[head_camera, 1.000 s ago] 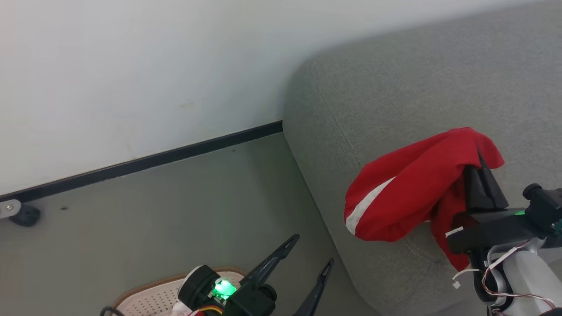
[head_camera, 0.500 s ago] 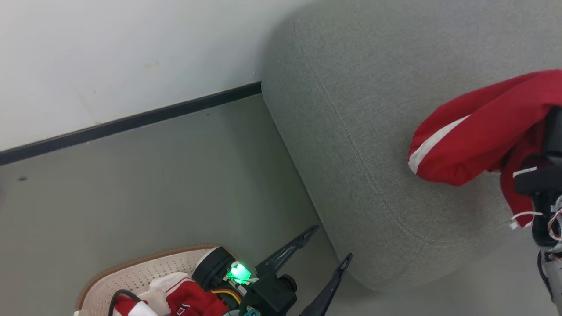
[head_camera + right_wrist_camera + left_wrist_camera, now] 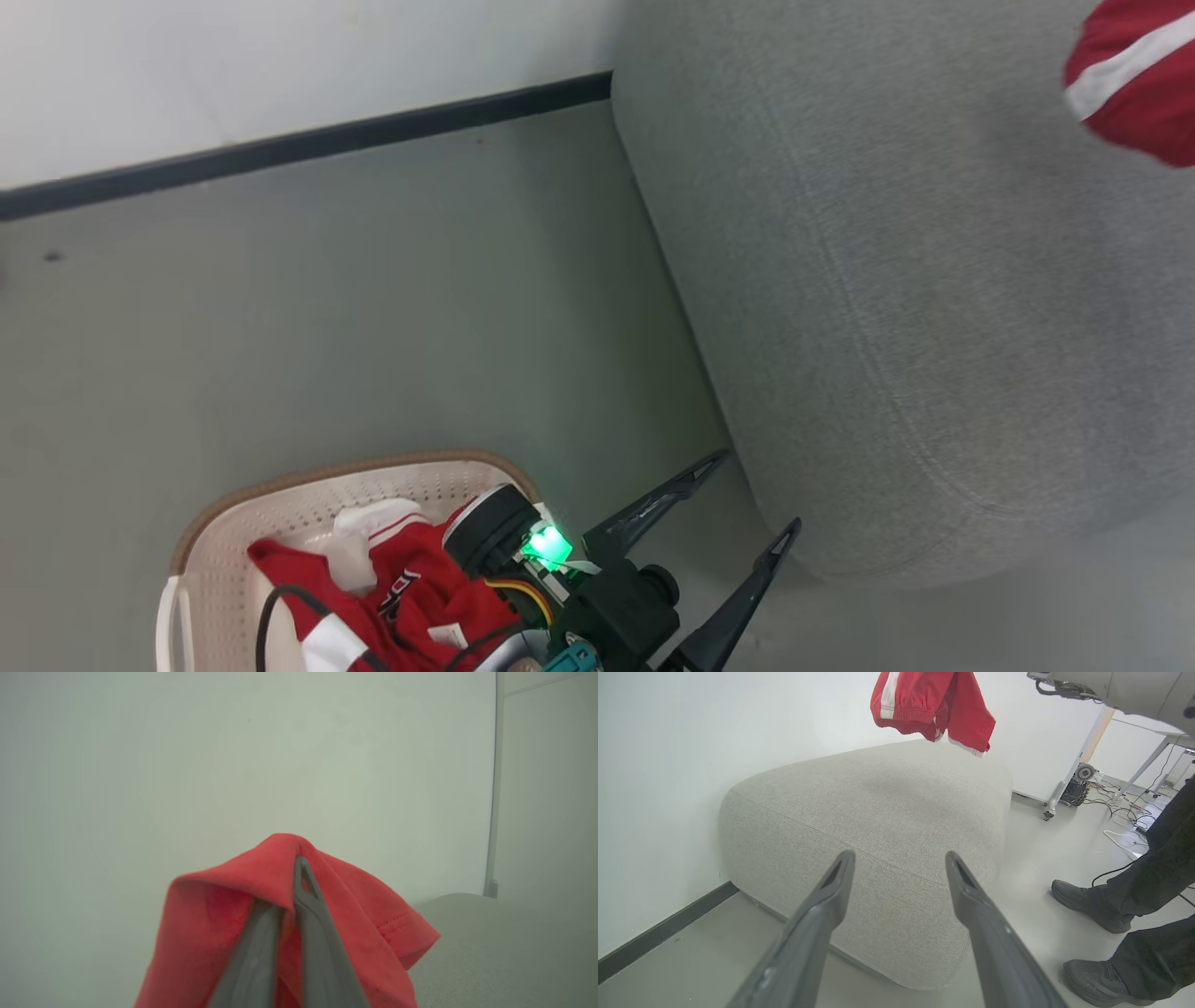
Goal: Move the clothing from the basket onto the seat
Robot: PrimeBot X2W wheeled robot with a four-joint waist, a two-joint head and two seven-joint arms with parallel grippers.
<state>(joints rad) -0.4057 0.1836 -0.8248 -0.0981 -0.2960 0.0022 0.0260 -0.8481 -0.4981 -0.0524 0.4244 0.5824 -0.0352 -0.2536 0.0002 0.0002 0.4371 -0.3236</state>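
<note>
- Grey seat (image 3: 915, 308) on floor, against wall.
- Basket (image 3: 280, 481) near seat, holding red-and-white clothing (image 3: 411, 597).
- Red garment (image 3: 931, 704) hanging clear above seat, clamped in right gripper (image 3: 290, 896).
- Left gripper (image 3: 758, 490) between basket and seat, jaws apart.

Seat (image 3: 934, 327): grey woven cloth, matt, coarse-grained, stitched seam.
Basket (image 3: 280, 504): cream perforated plastic, slight sheen; rim brown, braided texture.
Clothing (image 3: 411, 588) in it: red and white cloth, matt.
Red garment (image 3: 934, 704): soft matt cloth, gathered ribbed hem.
Left gripper (image 3: 899, 858): fingers (image 3: 817, 919) dark, smooth, matt.
Floor (image 3: 373, 308): smooth, low sheen.
Wall (image 3: 233, 65): smooth, matt.
</note>
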